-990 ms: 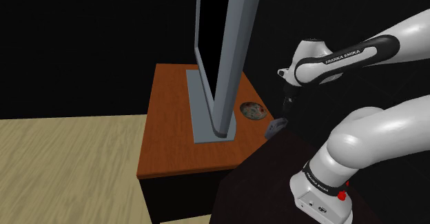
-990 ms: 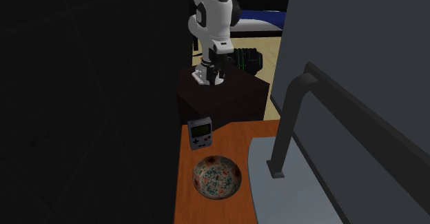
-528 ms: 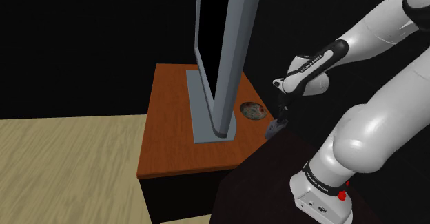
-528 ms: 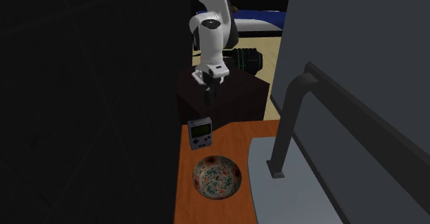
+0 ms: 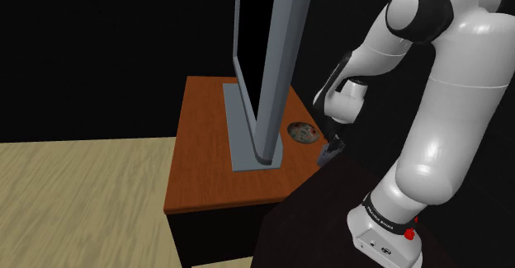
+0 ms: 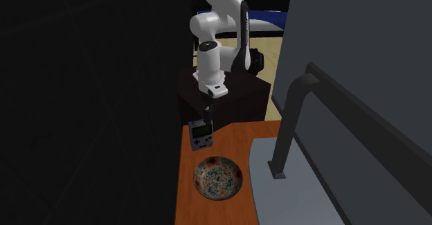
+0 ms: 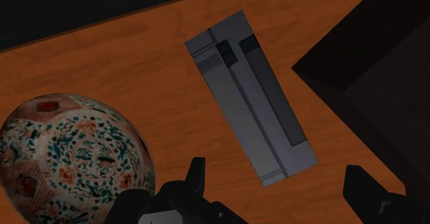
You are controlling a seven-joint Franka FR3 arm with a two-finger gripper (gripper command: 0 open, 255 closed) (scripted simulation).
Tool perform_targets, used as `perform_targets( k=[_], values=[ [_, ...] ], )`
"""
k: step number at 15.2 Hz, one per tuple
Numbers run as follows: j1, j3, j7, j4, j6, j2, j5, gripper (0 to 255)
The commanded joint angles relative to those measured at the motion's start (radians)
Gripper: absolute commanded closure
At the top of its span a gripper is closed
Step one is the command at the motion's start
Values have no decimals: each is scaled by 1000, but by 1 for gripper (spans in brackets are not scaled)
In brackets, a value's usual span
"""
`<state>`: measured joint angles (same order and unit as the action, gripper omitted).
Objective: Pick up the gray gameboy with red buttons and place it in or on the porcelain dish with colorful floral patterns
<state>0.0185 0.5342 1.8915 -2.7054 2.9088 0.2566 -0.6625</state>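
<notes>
The grey gameboy (image 6: 201, 134) stands upright at the wooden table's edge, close to the dark stand box (image 6: 232, 95); its screen faces the second exterior camera. In the wrist view I look down on its narrow grey edge (image 7: 255, 98). My gripper (image 6: 208, 113) hangs just above it, pointing down, open, with the fingers (image 7: 196, 178) apart on either side of the gameboy's end and not touching it. The floral dish (image 6: 218, 177) sits on the table a short way past the gameboy, seen too as a patterned bowl (image 7: 72, 157) beside the gripper. From the shoulder, gripper (image 5: 334, 141), gameboy (image 5: 328, 152) and dish (image 5: 303, 132) cluster together.
A large grey monitor (image 5: 260, 68) on a flat base (image 5: 248, 155) takes up the middle of the orange-brown table (image 5: 206, 184), right beside the dish. Its curved support (image 6: 287, 127) rises close to the dish. Black area lies behind the table; wood floor (image 5: 82, 200) lies at the shoulder view's left.
The arm has raised its elbow and swung the hand over and down toward the gameboy; the gripper now hangs just above it. Gameboy and dish have not moved.
</notes>
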Motion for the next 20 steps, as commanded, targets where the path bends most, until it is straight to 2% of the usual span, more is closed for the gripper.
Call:
perform_targets(
  k=[1, 4, 12, 13, 20],
  values=[
    [-55, -73, 67, 20, 19, 41, -85, 0],
    [-119, -151, 135, 45, 43, 88, -169, 0],
    [-119, -151, 134, 45, 43, 88, -169, 0],
    [-119, -151, 134, 45, 43, 88, -169, 255],
    [-118, -150, 134, 44, 42, 87, -167, 255]
  ],
)
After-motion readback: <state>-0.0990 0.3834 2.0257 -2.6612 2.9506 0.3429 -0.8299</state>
